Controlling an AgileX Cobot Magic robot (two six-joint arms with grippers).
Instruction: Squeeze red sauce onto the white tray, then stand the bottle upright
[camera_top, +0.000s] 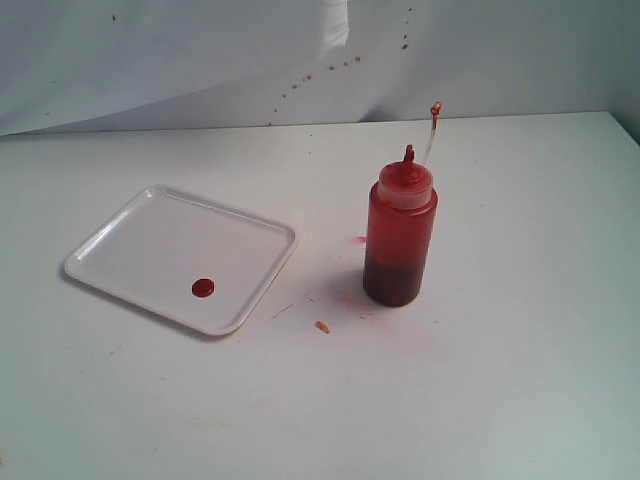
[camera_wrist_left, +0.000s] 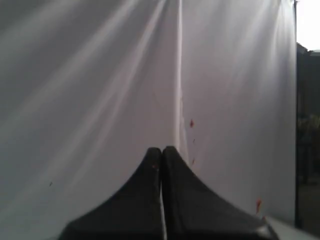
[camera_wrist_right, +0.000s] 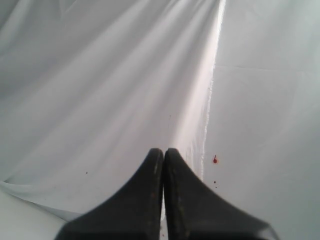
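The red-tinted squeeze bottle (camera_top: 400, 235) stands upright on the white table, right of centre, its small cap (camera_top: 435, 108) held up on a thin clear tether. To its left lies the white tray (camera_top: 150, 240) with a round dark-red blob of sauce (camera_top: 203, 288) near its front edge. Neither arm shows in the exterior view. My left gripper (camera_wrist_left: 161, 150) is shut with nothing between its black fingers and faces a white cloth. My right gripper (camera_wrist_right: 163, 151) is shut and empty too, also facing white cloth.
Pinkish smears (camera_top: 352, 298) and a small orange crumb (camera_top: 322, 326) mark the table between tray and bottle. A white backdrop cloth (camera_top: 200, 60) with small red specks hangs behind the table.
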